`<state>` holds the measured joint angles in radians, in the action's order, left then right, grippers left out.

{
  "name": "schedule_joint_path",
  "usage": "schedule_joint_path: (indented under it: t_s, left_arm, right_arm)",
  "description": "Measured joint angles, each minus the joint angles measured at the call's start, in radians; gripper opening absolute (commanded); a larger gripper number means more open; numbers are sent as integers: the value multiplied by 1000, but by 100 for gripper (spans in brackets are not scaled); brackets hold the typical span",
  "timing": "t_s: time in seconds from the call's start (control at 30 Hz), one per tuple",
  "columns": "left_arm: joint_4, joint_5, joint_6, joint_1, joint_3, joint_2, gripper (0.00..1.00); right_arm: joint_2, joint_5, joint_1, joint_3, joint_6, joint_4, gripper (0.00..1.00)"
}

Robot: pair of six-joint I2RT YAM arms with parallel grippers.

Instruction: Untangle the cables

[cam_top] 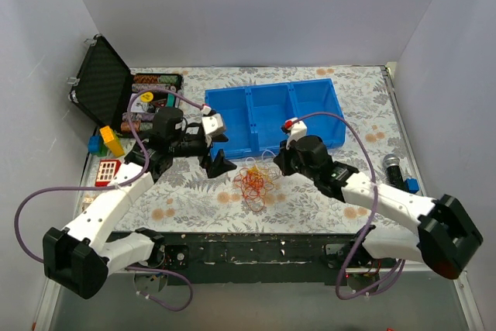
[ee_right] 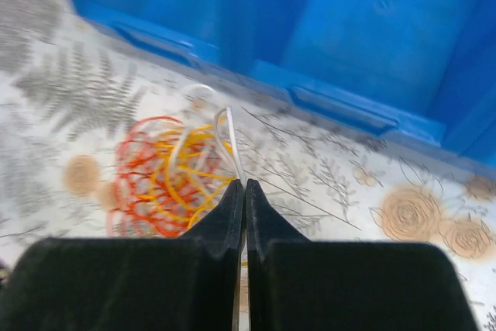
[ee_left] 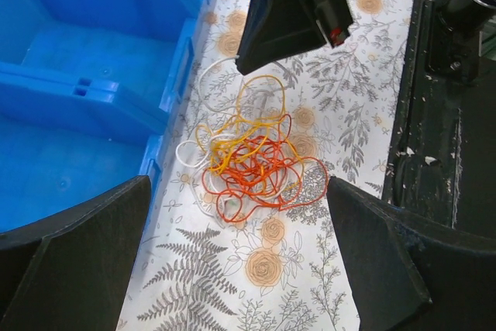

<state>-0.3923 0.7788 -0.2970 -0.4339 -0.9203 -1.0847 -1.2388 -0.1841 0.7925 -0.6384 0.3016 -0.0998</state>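
Note:
The cables (cam_top: pixel 256 182) lie in one tangled heap of red, orange-yellow and white loops on the floral tablecloth, just in front of the blue bin. My left gripper (cam_top: pixel 217 153) is open and empty, to the left of the heap; in the left wrist view its fingers (ee_left: pixel 85 253) stand wide apart with the cables (ee_left: pixel 252 164) ahead of them. My right gripper (cam_top: pixel 277 162) is at the heap's right edge. In the right wrist view it (ee_right: pixel 245 184) is shut on a white cable (ee_right: pixel 232 141) that runs up from the heap (ee_right: pixel 167 176).
A blue three-compartment bin (cam_top: pixel 271 114) stands just behind the heap. An open black case (cam_top: pixel 101 83), toy blocks (cam_top: pixel 108 141) and a red keypad toy (cam_top: pixel 107 170) lie at the left. A microphone (cam_top: pixel 395 168) lies at the right. The black table edge (ee_left: pixel 442 153) runs along the front.

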Motion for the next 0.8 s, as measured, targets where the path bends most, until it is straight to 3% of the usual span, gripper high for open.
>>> schedule_joint_path:
  t_s: [0.2, 0.37, 0.63, 0.73, 0.77, 0.8]
  left_arm:
    - [56, 71, 70, -38, 60, -6, 98]
    - [83, 115, 143, -84, 78, -26, 98]
    - [138, 149, 153, -105, 77, -92, 98]
    - [154, 148, 163, -113, 78, -95, 85]
    - [161, 145, 171, -114, 77, -95, 77]
    - [165, 143, 172, -114, 78, -95, 61]
  right_arm:
    - [161, 200, 19, -9, -36, -35, 1]
    - [157, 356, 31, -39, -48, -29, 1]
    - [130, 473, 77, -117, -74, -11, 1]
    - [130, 502, 87, -137, -74, -12, 1]
    - [130, 509, 88, -140, -74, -12, 1]
    - [130, 516, 90, -143, -74, -12, 1]
